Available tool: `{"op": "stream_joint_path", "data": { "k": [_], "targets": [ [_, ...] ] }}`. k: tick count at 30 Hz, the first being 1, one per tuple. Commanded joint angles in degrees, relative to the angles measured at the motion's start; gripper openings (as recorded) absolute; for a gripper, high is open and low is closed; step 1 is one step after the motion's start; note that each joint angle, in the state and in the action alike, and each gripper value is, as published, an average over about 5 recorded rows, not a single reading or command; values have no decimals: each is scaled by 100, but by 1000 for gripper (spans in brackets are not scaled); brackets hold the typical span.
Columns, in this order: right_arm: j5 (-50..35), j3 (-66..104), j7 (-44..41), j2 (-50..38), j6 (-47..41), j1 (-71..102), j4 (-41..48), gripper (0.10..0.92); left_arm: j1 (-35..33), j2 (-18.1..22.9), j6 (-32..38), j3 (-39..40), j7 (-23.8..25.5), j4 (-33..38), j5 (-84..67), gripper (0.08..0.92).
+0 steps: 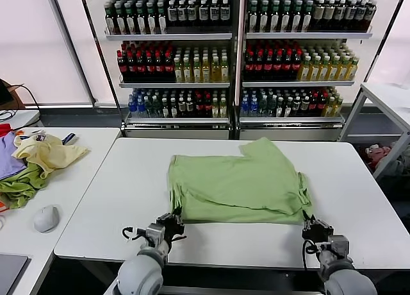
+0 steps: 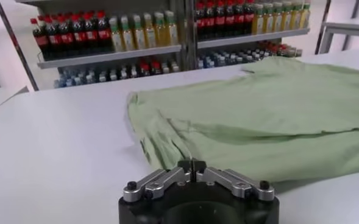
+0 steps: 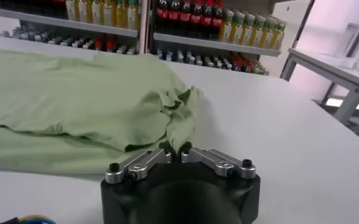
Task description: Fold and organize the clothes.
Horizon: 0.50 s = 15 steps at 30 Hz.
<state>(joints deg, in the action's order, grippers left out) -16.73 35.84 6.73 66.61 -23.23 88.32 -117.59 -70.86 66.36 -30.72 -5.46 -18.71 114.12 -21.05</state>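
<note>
The light green polo shirt lies flat on the white table, folded over itself, with a sleeve pointing to the far side. No print shows. My left gripper is at the shirt's near left corner, shut on its edge; the cloth's wrinkles run to the fingertips in the left wrist view. My right gripper is at the near right corner, shut on a pinch of cloth, as the right wrist view shows. Both grippers sit low at the table top.
A side table at the left holds a pale yellow garment, a darker green one, a purple one and a white mouse. Shelves of bottles stand behind. Another white table is at the right.
</note>
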Motion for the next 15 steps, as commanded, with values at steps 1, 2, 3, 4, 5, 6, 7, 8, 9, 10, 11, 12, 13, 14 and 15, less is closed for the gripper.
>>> {"op": "stream_joint_path", "data": {
  "k": [1, 2, 3, 4, 5, 6, 7, 8, 9, 10, 11, 12, 13, 14, 15],
  "targets": [
    [240, 263, -24, 114, 15, 993, -841, 151, -1267, -108, -59, -339, 84, 939, 406, 92],
    [273, 265, -23, 127, 8, 1037, -871, 151, -1293, -123, -86, -351, 93, 964, 443, 93],
    [315, 263, -23, 140, -2, 1080, -901, 151, -1326, -138, -113, -364, 102, 996, 478, 95],
    [360, 260, -24, 154, -10, 1111, -927, 151, -1365, -153, -134, -378, 109, 1034, 508, 101],
    [394, 255, -21, 166, -10, 1130, -952, 155, -1403, -166, -142, -391, 113, 1067, 524, 116],
    [420, 253, -19, 179, -7, 1142, -979, 168, -1448, -180, -148, -410, 116, 1112, 540, 131],
    [437, 252, -18, 192, 9, 1148, -1016, 181, -1492, -190, -147, -434, 116, 1156, 556, 152],
    [442, 253, -15, 202, 42, 1145, -1057, 203, -1526, -199, -144, -462, 115, 1194, 569, 182],
    [439, 253, -8, 208, 94, 1133, -1099, 233, -1553, -209, -138, -500, 113, 1233, 579, 208],
    [435, 254, 6, 211, 154, 1111, -1143, 258, -1575, -218, -130, -545, 110, 1285, 584, 234],
    [428, 253, 27, 211, 232, 1081, -1185, 284, -1583, -226, -118, -595, 108, 1331, 583, 268],
    [402, 250, 75, 209, 339, 1030, -1218, 319, -1578, -235, -105, -647, 106, 1374, 574, 294],
    [356, 242, 140, 203, 454, 958, -1242, 345, -1560, -244, -92, -704, 106, 1418, 556, 320],
    [292, 231, 214, 189, 553, 864, -1256, 371, -1523, -248, -80, -755, 107, 1453, 533, 355],
    [212, 214, 288, 166, 636, 740, -1254, 397, -1453, -246, -67, -802, 110, 1470, 494, 381]
  ]
}}
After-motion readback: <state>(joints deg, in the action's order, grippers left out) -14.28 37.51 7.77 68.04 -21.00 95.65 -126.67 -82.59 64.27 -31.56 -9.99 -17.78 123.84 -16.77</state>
